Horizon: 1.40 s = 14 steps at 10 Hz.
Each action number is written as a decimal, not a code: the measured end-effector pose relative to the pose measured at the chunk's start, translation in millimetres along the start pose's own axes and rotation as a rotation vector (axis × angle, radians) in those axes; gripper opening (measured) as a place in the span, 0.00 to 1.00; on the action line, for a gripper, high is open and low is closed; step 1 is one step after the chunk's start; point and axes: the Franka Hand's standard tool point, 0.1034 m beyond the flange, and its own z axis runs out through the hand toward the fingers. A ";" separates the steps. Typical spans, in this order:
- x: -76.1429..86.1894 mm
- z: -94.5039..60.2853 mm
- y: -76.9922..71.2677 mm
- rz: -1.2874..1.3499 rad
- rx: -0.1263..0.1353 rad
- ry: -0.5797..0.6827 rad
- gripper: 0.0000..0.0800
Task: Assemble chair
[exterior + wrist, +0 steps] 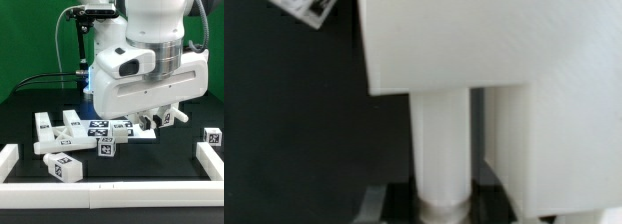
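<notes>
Several white chair pieces with black-and-white tags lie in a loose cluster [85, 135] on the black table, at the exterior view's left of centre. My gripper [150, 124] is low over the table at the cluster's right end, beside a small tagged piece [166, 117]. In the wrist view a round white bar [438, 140] runs from a wide white panel [473, 45] down between my gripper's [441, 207] dark fingers, which sit close against both its sides. The fingertips are visible in the exterior view.
A single small tagged cube [212, 135] stands at the exterior view's right. A low white border rail [110, 190] runs along the front and up both sides. The arm's bulky white body [140, 70] hides the table's middle back. Cables hang behind it.
</notes>
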 end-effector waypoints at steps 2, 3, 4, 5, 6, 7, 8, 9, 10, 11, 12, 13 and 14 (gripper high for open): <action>2.0 3.1 -1.5 -0.007 -0.013 0.025 0.15; 1.7 3.1 -0.8 -0.006 -0.013 0.025 0.15; 0.2 6.5 1.6 -0.001 -0.012 0.022 0.15; -4.3 17.9 10.6 0.032 -0.009 0.005 0.15; -3.3 25.6 19.0 0.134 0.002 -0.002 0.15; 1.3 28.5 22.0 0.210 0.005 0.007 0.15; 4.0 33.9 22.1 0.273 0.019 0.014 0.15; 5.9 39.3 21.0 0.297 0.031 0.015 0.15; 10.6 42.2 15.9 0.304 0.020 0.026 0.15; 13.6 48.1 11.4 0.293 0.012 0.040 0.15; 10.7 53.9 12.4 0.276 0.000 0.060 0.15; 9.5 54.4 12.2 0.278 0.002 0.054 0.15; 9.9 54.2 12.3 0.278 0.002 0.056 0.27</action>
